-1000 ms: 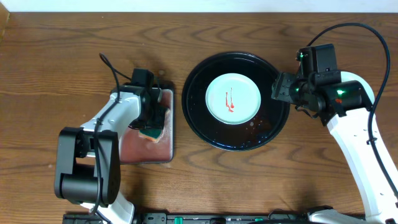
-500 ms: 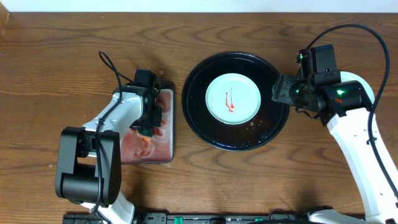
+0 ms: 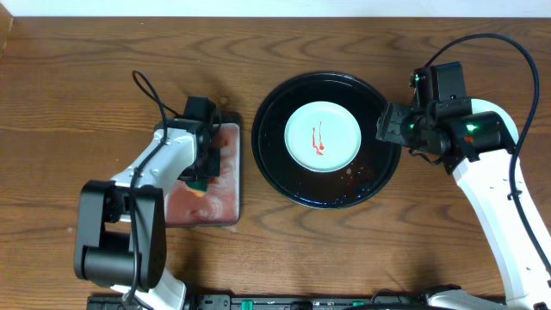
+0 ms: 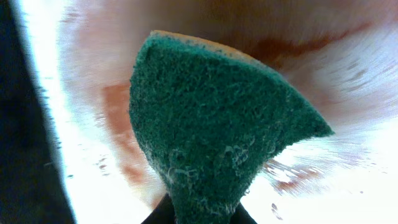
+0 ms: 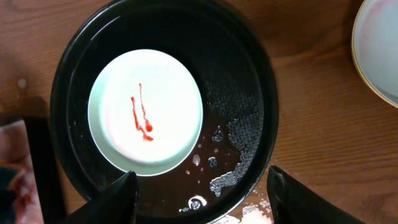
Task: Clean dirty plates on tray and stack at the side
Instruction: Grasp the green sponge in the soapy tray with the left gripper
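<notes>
One dirty plate (image 3: 323, 136) lies right of our left hand (image 3: 205, 165), which squeezes a green sponge (image 4: 211, 124). Our right hand (image 5: 202, 200) is nearer, partly open and empty.

In the overhead view the tray (image 3: 274, 172) lies on the surface (image 3: 86, 69) right of centre. A plate (image 3: 323, 136) sits inside it, slightly toward the tray's upper left, with a smear (image 3: 317, 140) on the plate's middle. Just left of the tray lies a small tray (image 3: 225, 198). A sponge (image 3: 200, 183) is over its middle, between the left fingers (image 4: 155, 219). The right fingers (image 5: 115, 199) are at the tray's right rim. In the right wrist view a second plate (image 5: 380, 53) lies on the surface in the upper right corner, apart from the tray.
</notes>
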Controlling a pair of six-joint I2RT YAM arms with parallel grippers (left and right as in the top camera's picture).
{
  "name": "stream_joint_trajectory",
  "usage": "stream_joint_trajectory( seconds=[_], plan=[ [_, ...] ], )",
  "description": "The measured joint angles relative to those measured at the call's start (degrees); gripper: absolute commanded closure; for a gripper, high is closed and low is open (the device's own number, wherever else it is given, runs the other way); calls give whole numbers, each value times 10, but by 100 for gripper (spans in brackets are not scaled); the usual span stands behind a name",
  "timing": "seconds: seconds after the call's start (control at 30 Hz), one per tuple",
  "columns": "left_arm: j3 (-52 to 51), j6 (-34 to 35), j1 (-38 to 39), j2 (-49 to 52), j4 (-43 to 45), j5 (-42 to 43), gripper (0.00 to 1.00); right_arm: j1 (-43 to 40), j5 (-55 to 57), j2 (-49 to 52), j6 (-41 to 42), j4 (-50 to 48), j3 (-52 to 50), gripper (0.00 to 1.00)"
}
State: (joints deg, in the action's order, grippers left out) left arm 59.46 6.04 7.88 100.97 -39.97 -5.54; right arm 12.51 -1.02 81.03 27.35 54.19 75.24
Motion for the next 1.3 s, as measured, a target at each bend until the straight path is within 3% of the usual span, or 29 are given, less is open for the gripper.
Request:
stream_joint_trajectory(
  seconds=[0.37, 0.43, 0.47, 0.63, 0.73, 0.83, 1.3],
  plan=[
    [0, 14, 0, -19, 23, 15, 92, 0, 0, 0, -5, 1, 0, 33],
    [0, 15, 0, -19, 25, 30, 83, 0, 0, 0, -10, 2, 0, 34],
    [0, 15, 0, -19, 26, 34, 70, 0, 0, 0, -11, 2, 0, 34],
    [0, 19, 0, -19, 29, 41, 59, 0, 2, 0, -14, 2, 0, 34],
    [0, 18, 0, -19, 29, 41, 59, 0, 3, 0, -14, 3, 0, 35],
    [0, 19, 0, -19, 29, 41, 51, 0, 4, 0, -14, 4, 0, 35],
    [0, 19, 0, -19, 29, 41, 50, 0, 4, 0, -15, 5, 0, 36]
  ],
)
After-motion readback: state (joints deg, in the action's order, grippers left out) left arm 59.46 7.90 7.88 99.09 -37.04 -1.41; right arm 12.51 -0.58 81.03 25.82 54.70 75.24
